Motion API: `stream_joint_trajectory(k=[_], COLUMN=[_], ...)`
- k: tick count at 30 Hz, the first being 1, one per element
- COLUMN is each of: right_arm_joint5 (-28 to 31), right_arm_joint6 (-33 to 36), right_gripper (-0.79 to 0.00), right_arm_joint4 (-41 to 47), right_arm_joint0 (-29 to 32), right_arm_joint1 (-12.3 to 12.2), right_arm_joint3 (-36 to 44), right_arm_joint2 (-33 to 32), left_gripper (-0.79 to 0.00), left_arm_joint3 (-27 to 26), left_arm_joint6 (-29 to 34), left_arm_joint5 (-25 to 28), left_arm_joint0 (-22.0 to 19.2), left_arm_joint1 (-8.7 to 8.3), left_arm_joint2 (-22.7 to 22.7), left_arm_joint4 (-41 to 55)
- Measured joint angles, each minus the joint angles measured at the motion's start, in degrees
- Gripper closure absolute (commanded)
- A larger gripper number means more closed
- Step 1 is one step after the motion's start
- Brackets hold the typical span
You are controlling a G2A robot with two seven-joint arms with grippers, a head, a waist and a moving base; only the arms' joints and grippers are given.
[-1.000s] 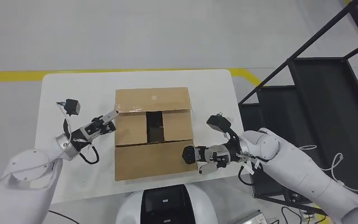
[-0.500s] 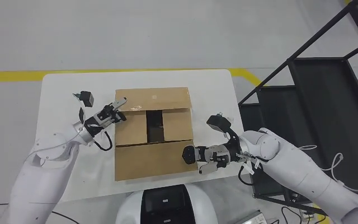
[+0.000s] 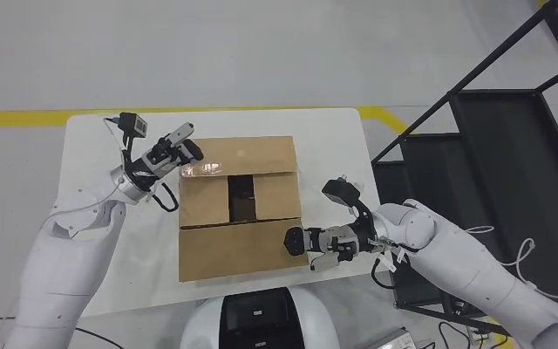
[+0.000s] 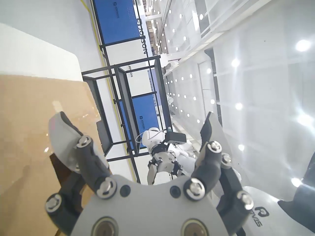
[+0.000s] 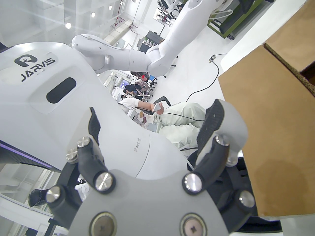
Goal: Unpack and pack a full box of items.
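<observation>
Brown and rectangular, the cardboard box (image 3: pixel 235 249) sits in the middle of the white table (image 3: pixel 331 148), its top flaps parted over a dark central gap. We see the left gripper (image 3: pixel 186 144) on a bent arm at the box's far left corner, its 2 fingers spread wide with nothing between them. We find the right gripper (image 3: pixel 295 242) at the right end of the near flap, pointing back toward the box, its 2 fingers likewise apart and empty.

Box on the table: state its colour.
The box is plain brown cardboard, best seen in the top view.
</observation>
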State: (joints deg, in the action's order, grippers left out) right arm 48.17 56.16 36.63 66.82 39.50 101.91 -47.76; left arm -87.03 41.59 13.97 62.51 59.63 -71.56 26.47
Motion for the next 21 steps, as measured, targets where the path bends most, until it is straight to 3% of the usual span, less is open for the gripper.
stream_joint_trajectory(k=[3,6,16,21], right_arm_joint5=[0.0,0.0,0.0,0.0], right_arm_joint6=[0.0,0.0,0.0,0.0], right_gripper=[-0.785,-0.785,-0.785,-0.785], right_arm_joint4=[0.0,0.0,0.0,0.0], right_arm_joint0=[0.0,0.0,0.0,0.0], right_arm_joint1=[0.0,0.0,0.0,0.0], right_arm_joint3=[0.0,0.0,0.0,0.0], right_arm_joint2=[0.0,0.0,0.0,0.0], left_gripper=[-0.785,-0.785,-0.785,-0.785], left_arm_joint3=[3.2,3.7,1.4,1.0], left_arm_joint6=[-0.6,1.9,16.9,16.8], left_arm_joint5=[1.3,2.7,-2.2,-2.6], left_arm_joint0=[-3.2,-3.4,7.0,10.6], left_arm_joint1=[0.88,1.14,-1.04,-1.90], left_arm_joint2=[2.7,3.8,-1.0,-4.7], left_arm_joint4=[0.6,1.4,2.4,0.8])
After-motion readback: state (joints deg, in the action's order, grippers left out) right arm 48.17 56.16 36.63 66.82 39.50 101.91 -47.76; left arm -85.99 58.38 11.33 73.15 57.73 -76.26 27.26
